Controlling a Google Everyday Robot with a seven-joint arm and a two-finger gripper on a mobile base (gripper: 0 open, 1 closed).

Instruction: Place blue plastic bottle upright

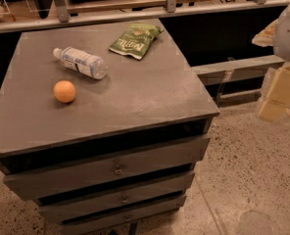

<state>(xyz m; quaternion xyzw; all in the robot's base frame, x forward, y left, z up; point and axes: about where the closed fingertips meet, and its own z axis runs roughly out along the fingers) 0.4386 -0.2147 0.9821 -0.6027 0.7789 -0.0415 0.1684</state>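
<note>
The blue plastic bottle [81,62] lies on its side on the grey cabinet top [135,97], toward the back left, with its white cap pointing to the far left. Its label is white and blue. My gripper [278,96] shows as pale yellowish blocks at the right edge of the view, off the cabinet and well to the right of the bottle, holding nothing that I can see.
An orange [64,91] rests in front of the bottle. A green snack bag [135,39] lies at the back, right of the bottle. The cabinet has three slightly open drawers [115,168]. Speckled floor [253,180] lies to the right, a rail [169,9] behind.
</note>
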